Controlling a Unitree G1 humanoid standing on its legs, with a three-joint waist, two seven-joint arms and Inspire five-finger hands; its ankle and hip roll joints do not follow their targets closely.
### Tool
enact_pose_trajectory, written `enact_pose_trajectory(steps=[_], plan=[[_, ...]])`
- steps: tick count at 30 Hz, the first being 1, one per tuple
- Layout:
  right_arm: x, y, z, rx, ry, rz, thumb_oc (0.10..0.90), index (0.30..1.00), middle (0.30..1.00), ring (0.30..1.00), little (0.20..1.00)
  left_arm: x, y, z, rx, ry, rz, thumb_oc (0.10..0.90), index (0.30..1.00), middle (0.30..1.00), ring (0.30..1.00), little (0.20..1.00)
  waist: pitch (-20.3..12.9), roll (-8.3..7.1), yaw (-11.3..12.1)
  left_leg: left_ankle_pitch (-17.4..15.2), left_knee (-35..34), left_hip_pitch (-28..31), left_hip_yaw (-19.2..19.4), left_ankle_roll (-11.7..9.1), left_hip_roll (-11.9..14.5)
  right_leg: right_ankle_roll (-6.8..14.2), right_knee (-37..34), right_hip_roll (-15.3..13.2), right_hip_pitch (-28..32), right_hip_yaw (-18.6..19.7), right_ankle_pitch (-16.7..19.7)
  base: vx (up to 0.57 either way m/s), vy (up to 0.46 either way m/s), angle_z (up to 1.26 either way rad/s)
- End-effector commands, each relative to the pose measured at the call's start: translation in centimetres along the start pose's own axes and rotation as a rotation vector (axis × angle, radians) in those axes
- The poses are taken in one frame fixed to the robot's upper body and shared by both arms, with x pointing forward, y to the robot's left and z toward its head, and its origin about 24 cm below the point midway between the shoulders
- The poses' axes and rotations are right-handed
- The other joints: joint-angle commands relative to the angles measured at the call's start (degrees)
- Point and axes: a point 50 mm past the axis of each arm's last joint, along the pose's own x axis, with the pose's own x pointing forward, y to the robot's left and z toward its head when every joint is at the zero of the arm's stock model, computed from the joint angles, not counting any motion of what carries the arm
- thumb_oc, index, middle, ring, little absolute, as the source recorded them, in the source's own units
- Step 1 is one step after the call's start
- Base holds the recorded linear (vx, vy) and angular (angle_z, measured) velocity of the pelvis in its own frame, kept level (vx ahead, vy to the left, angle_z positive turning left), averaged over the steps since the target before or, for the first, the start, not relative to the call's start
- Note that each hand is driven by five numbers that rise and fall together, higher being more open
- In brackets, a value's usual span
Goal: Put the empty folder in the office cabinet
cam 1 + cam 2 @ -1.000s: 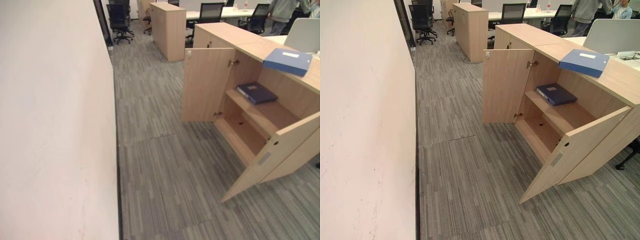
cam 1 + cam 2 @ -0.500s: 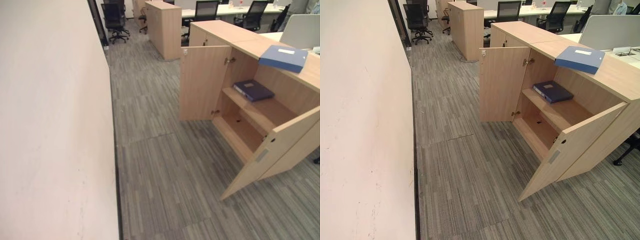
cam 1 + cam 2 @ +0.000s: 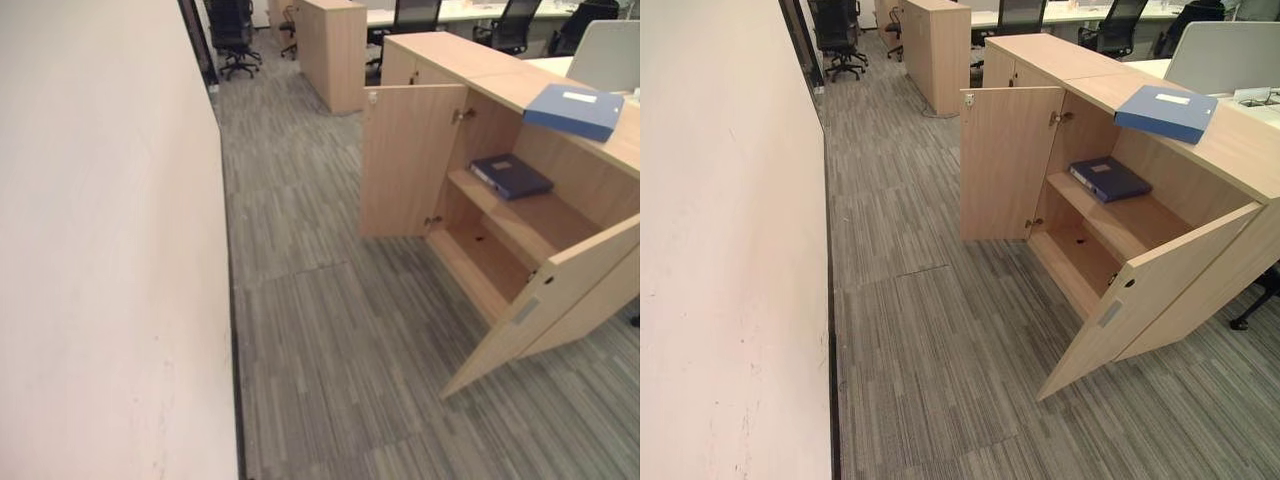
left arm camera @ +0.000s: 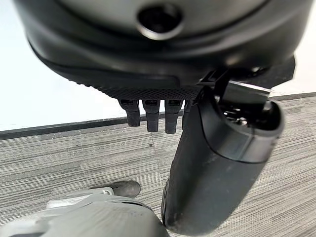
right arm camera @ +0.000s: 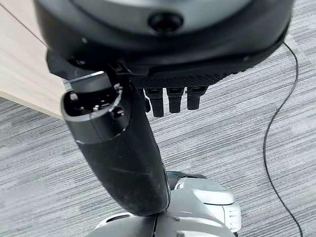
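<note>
A light blue folder (image 3: 1166, 110) lies flat on top of the wooden office cabinet (image 3: 1060, 60), near its front edge. Both cabinet doors stand open: the left door (image 3: 1005, 165) and the right door (image 3: 1140, 305). On the upper shelf inside lies a dark blue folder (image 3: 1110, 178). My left hand (image 4: 212, 163) hangs over the carpet, its fingers (image 4: 150, 114) straight and holding nothing. My right hand (image 5: 118, 148) hangs the same way beside a cabinet panel, its fingers (image 5: 170, 101) straight and empty. Both hands are well away from the folders.
A long white wall (image 3: 730, 250) runs along the left. Grey carpet lies between it and the cabinet. A second wooden cabinet (image 3: 938, 50) and black office chairs (image 3: 838, 35) stand at the back. A white desk screen (image 3: 1225, 60) rises behind the cabinet.
The whole picture has shifted a little, so the camera has moved. The people at the far desks have dropped out of the view. The folders and doors have not moved.
</note>
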Motion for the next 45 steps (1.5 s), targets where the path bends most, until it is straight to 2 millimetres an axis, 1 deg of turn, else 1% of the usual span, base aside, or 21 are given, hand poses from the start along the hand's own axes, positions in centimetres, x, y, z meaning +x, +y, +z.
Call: enact_pose_trajectory(steps=[1, 3, 4, 8, 9, 14, 15, 17, 20, 22, 25, 27, 29, 33, 35, 36, 39, 40, 41, 44, 45], plan=[[0.2, -1.6, 2.0, -0.064, -0.038, -0.063, 0.800, 0.900, 0.900, 0.900, 0.900, 0.1, -0.6, 0.1, 0.016, 0.026, -0.004, 0.800, 0.900, 0.900, 0.900, 0.900, 0.2, -0.59, 0.2, -3.2, -0.5, 0.7, 2.6, -3.2, 3.3, 2.9, 3.7, -1.5, -4.8, -1.6, 0.4, 0.02, -0.087, 0.06], [0.2, -1.6, 2.2, -0.064, -0.041, -0.061, 0.800, 0.900, 0.900, 0.900, 0.900, 0.2, -0.6, 0.4, 0.013, 0.018, -0.002, 0.800, 0.900, 0.900, 0.900, 0.900, 0.5, -0.65, 0.3, -3.0, -0.2, 0.6, 2.5, -3.3, 3.6, 2.6, 4.4, -1.4, -5.2, -1.4, 0.0, 0.03, -0.100, 0.02], [0.3, -1.7, 2.5, -0.070, -0.047, -0.067, 0.800, 0.900, 0.900, 0.900, 0.900, 0.2, -0.5, 0.9, 0.006, 0.008, 0.002, 0.800, 0.900, 0.900, 0.900, 0.900, 1.5, -1.15, 0.6, -4.5, 4.8, -1.4, 2.3, -3.3, 4.4, 1.7, 6.4, -1.2, -5.9, -1.2, -1.1, 0.05, -0.158, 0.02], [0.3, -1.8, 2.9, -0.066, -0.061, -0.069, 0.800, 0.900, 0.900, 0.900, 0.900, 0.3, -0.3, 1.5, -0.011, -0.006, 0.010, 0.800, 0.900, 0.900, 0.900, 0.900, 2.4, -2.27, 1.0, -6.5, 13.1, -4.6, 2.5, -3.4, 5.6, 0.5, 7.9, -0.8, -5.8, -1.3, -2.5, 0.06, -0.158, 0.04], [0.3, -1.9, 3.1, -0.069, -0.072, -0.069, 0.800, 0.900, 0.900, 0.900, 0.900, 0.3, -0.2, 1.7, -0.017, -0.014, 0.008, 0.800, 0.900, 0.900, 0.900, 0.900, 3.0, -2.91, 1.4, -5.9, 20.2, -7.9, 2.7, -3.2, 6.6, -0.3, 8.1, -0.7, -5.1, -1.2, -3.0, 0.07, -0.145, 0.05], [0.3, -2.4, 3.8, -0.086, -0.089, -0.088, 0.800, 0.900, 0.900, 0.900, 0.900, 0.4, -0.2, 2.4, -0.032, -0.039, 0.018, 0.800, 0.900, 0.900, 0.900, 0.900, 4.8, -3.29, 2.3, -2.4, 28.7, -15.8, 1.3, -2.3, 7.7, -1.3, 8.1, -0.1, -4.0, -1.7, -3.7, 0.02, -0.095, 0.03], [0.3, -2.6, 3.8, -0.099, -0.087, -0.092, 0.800, 0.900, 0.900, 0.900, 0.900, 0.4, 0.0, 2.2, -0.035, -0.036, 0.021, 0.800, 0.900, 0.900, 0.900, 0.900, 4.9, -3.58, 3.1, -2.2, 27.9, -19.1, 0.3, -2.1, 6.9, -1.1, 7.6, -0.1, -3.2, -1.6, -3.9, 0.11, -0.051, 0.00], [0.3, -2.8, 3.7, -0.114, -0.086, -0.096, 0.800, 0.900, 0.900, 0.900, 0.900, 0.3, 0.3, 1.5, -0.044, -0.015, 0.031, 0.800, 0.900, 0.900, 0.900, 0.900, 4.8, -3.59, 4.2, -0.6, 23.4, -19.9, -0.3, -3.0, 6.5, -0.5, 6.9, -0.2, -2.0, -1.2, -4.3, 0.17, 0.016, 0.05], [0.3, -3.0, 3.4, -0.130, -0.079, -0.095, 0.800, 0.900, 0.900, 0.900, 0.900, 0.2, 0.6, 0.4, -0.063, 0.017, 0.043, 0.800, 0.900, 0.900, 0.900, 0.900, 4.6, -2.23, 5.5, 6.5, 13.4, -20.3, -1.5, -5.3, 7.3, -0.2, 5.9, 0.4, 0.6, -0.4, -5.3, 0.21, 0.073, -0.14], [0.3, -2.9, 3.1, -0.120, -0.069, -0.078, 0.800, 0.900, 0.900, 0.900, 0.900, 0.1, 0.5, -0.1, -0.072, 0.034, 0.038, 0.800, 0.900, 0.900, 0.900, 0.900, 4.7, -1.21, 6.2, 9.0, 7.2, -20.5, -1.1, -6.3, 7.8, 0.0, 5.4, 0.6, 2.8, 0.3, -6.2, 0.24, 0.099, -0.39], [0.3, -3.0, 2.5, -0.127, -0.046, -0.056, 0.800, 0.900, 0.900, 0.900, 0.900, 0.0, 0.4, -0.9, -0.079, 0.057, 0.030, 0.800, 0.900, 0.900, 0.900, 0.900, 4.0, 0.00, 7.2, 10.7, 1.6, -20.6, 0.3, -7.5, 8.2, 0.5, 4.2, 0.4, 6.3, 1.6, -7.5, 0.24, 0.116, -0.28], [0.3, -3.0, 2.5, -0.127, -0.046, -0.056, 0.800, 0.900, 0.900, 0.900, 0.900, 0.0, 0.4, -0.9, -0.079, 0.057, 0.030, 0.800, 0.900, 0.900, 0.900, 0.900, 4.1, -0.05, 7.2, 10.8, 1.5, -20.4, 0.3, -7.5, 8.2, 0.5, 4.2, 0.3, 6.3, 1.7, -7.6, 0.11, 0.061, -0.31], [0.3, -2.8, 1.4, -0.162, -0.008, -0.030, 0.800, 0.900, 0.900, 0.900, 0.900, -0.3, 0.5, -2.2, -0.071, 0.093, 0.028, 0.800, 0.900, 0.900, 0.900, 0.900, 1.6, 1.08, 8.1, 12.4, -0.1, -18.6, 0.5, -7.8, 8.7, 1.5, 2.6, -0.6, 9.2, 2.9, -8.4, 0.39, 0.249, -0.48], [0.3, -2.4, -0.1, -0.172, 0.052, -0.004, 0.800, 0.900, 0.900, 0.900, 0.900, -0.4, 1.1, -2.7, -0.049, 0.107, 0.035, 0.800, 0.900, 0.900, 0.900, 0.900, -0.9, 0.13, 8.6, 11.7, 1.1, -17.0, 3.1, -7.1, 7.7, 3.4, 2.7, -4.4, 10.8, 1.6, -8.7, 0.33, 0.252, -0.36], [0.2, -2.1, -0.5, -0.165, 0.061, 0.007, 0.800, 0.900, 0.900, 0.900, 0.900, -0.4, 1.4, -2.7, -0.050, 0.108, 0.042, 0.800, 0.900, 0.900, 0.900, 0.900, -1.8, -0.68, 8.8, 10.0, 2.0, -16.6, 3.6, -5.8, 6.2, 5.0, 4.8, -6.7, 10.2, 1.2, -7.8, 0.31, 0.281, 0.20], [0.2, -1.9, -0.5, -0.160, 0.066, 0.017, 0.800, 0.900, 0.900, 0.900, 0.900, -0.3, 1.7, -2.5, -0.037, 0.102, 0.043, 0.800, 0.900, 0.900, 0.900, 0.900, -2.4, -1.47, 9.3, 7.7, 3.3, -16.5, 4.0, -4.1, 4.2, 6.6, 7.8, -9.0, 9.5, 0.8, -5.3, 0.32, 0.319, 0.13], [0.2, -1.8, 0.1, -0.166, 0.053, 0.026, 0.800, 0.900, 0.900, 0.900, 0.900, -0.3, 1.9, -2.5, -0.023, 0.108, 0.043, 0.800, 0.900, 0.900, 0.900, 0.900, -2.7, -2.01, 9.8, 4.7, 4.3, -14.9, 4.4, -1.3, 0.6, 8.3, 16.6, -12.9, 5.8, 0.1, 1.5, 0.23, 0.269, 0.05], [0.2, -1.8, 0.1, -0.166, 0.053, 0.026, 0.800, 0.900, 0.900, 0.900, 0.900, -0.3, 1.9, -2.5, -0.023, 0.108, 0.043, 0.800, 0.900, 0.900, 0.900, 0.900, -2.9, -1.89, 9.9, 4.7, 4.4, -15.1, 4.4, -1.3, 0.8, 8.2, 16.5, -12.8, 5.6, 0.1, 1.6, 0.19, 0.318, 0.05], [0.3, -1.8, 1.3, -0.187, 0.016, 0.029, 0.800, 0.900, 0.900, 0.900, 0.900, -0.3, 2.0, -2.6, -0.012, 0.114, 0.038, 0.800, 0.900, 0.900, 0.900, 0.900, -2.5, -1.61, 10.0, 3.3, 3.8, -13.3, 4.6, 0.6, -1.6, 8.2, 25.3, -15.5, 2.5, -0.7, 8.6, 0.18, 0.315, 0.05], [0.3, -1.5, 3.0, -0.214, -0.045, 0.030, 0.800, 0.900, 0.900, 0.900, 0.900, -0.4, 2.5, -2.8, 0.016, 0.125, 0.040, 0.800, 0.900, 0.900, 0.900, 0.900, -1.3, -0.42, 9.5, 1.0, 1.6, -8.0, 4.1, 2.6, -3.4, 6.8, 36.2, -18.8, -2.6, -4.8, 11.2, 0.19, 0.294, 0.08], [0.3, -1.5, 3.0, -0.214, -0.045, 0.030, 0.800, 0.900, 0.900, 0.900, 0.900, -0.4, 2.5, -2.8, 0.016, 0.125, 0.040, 0.800, 0.900, 0.900, 0.900, 0.900, -1.3, -0.45, 9.5, 1.0, 1.5, -8.0, 4.1, 2.6, -3.4, 6.9, 36.2, -18.8, -2.6, -4.8, 11.1, 0.14, 0.151, 0.05]])
